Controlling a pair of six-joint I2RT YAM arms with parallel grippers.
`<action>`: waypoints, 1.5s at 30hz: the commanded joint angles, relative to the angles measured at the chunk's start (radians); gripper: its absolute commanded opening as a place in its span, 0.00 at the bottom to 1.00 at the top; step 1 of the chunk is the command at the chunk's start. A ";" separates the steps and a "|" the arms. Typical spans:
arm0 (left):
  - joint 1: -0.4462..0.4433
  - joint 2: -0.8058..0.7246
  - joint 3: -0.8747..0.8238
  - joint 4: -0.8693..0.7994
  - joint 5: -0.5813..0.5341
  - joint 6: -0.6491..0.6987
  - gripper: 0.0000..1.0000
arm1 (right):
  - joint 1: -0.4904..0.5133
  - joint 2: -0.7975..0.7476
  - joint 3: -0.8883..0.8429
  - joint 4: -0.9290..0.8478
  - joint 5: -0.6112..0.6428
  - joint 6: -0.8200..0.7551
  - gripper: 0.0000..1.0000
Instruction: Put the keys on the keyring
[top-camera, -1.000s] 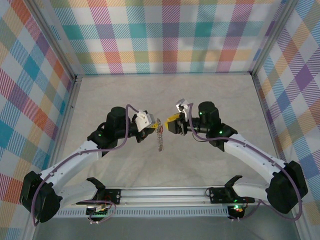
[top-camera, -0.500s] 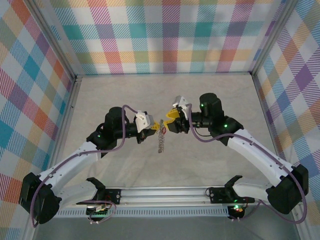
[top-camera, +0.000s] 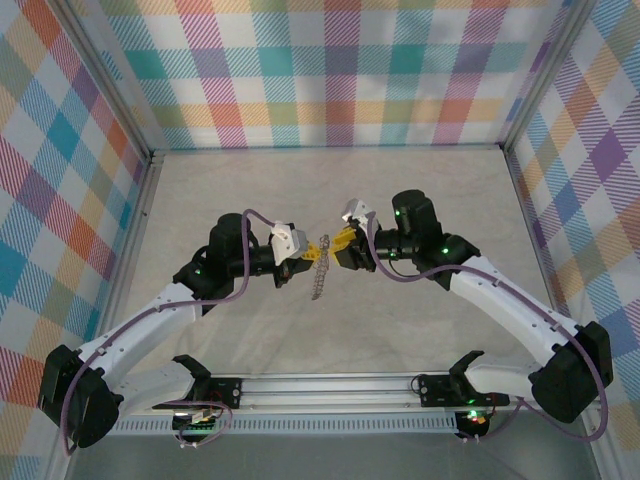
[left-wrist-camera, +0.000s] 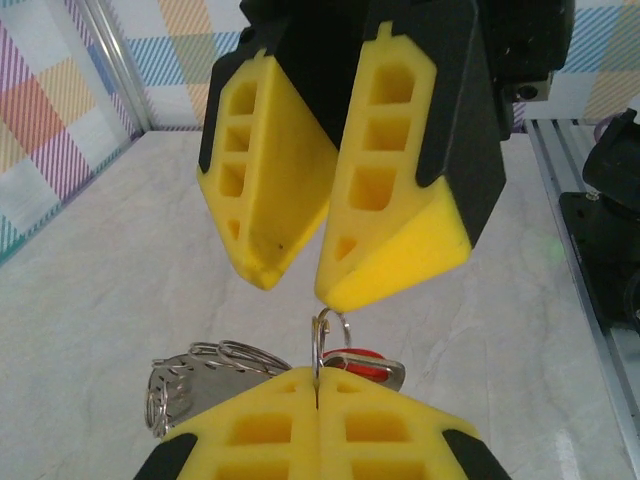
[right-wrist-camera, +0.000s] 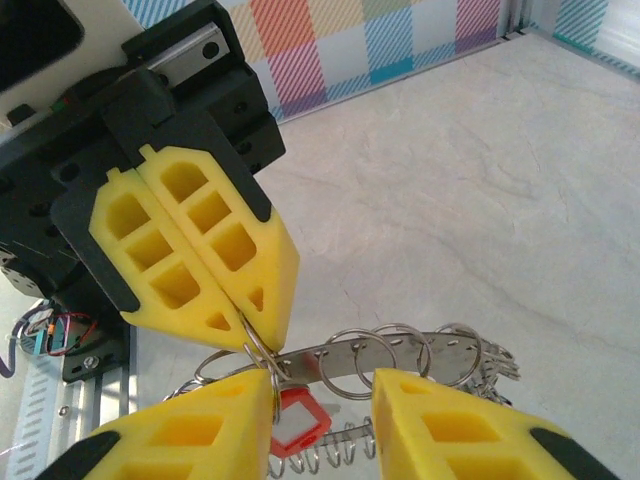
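Left gripper (left-wrist-camera: 318, 380): clenched, its pads meeting on a small wire loop (left-wrist-camera: 322, 335). Everything else hangs from that pinch.
Right gripper (left-wrist-camera: 298, 288): jaws apart with nothing between them. It faces the left gripper tip to tip, one finger just above the loop.
Loop: thin, slick wire, probably springy. It looks too fine to hold except flat across the pads, as it is held here. Whether it belongs to a key or to the keyring cannot be told.
Red key (right-wrist-camera: 300, 420): its tag hangs just below the loop, beside one of the right gripper's fingers. It looks light and free to swing. The flat plastic tag seems the surest place to take hold, since the metal part is tiny.
Keyring (right-wrist-camera: 400, 352): a silvery flat band with holes and several wire rings along it. It runs out from the pinch, in the air above the table (right-wrist-camera: 480, 200). It is likely stiff and light but loose at every joint, so it may sway when nudged.
Black key: cannot be made out.
Risk: a sideways push could twist the loop out of the pads.
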 joint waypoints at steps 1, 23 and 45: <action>-0.010 -0.002 0.053 0.069 0.049 -0.016 0.00 | 0.000 0.015 -0.007 -0.001 -0.020 0.002 0.28; -0.010 0.013 0.065 0.106 0.060 -0.061 0.00 | -0.006 -0.099 -0.077 0.057 0.064 -0.090 0.41; -0.009 0.012 0.083 0.090 0.123 -0.061 0.00 | -0.006 -0.063 0.016 -0.002 -0.102 -0.226 0.25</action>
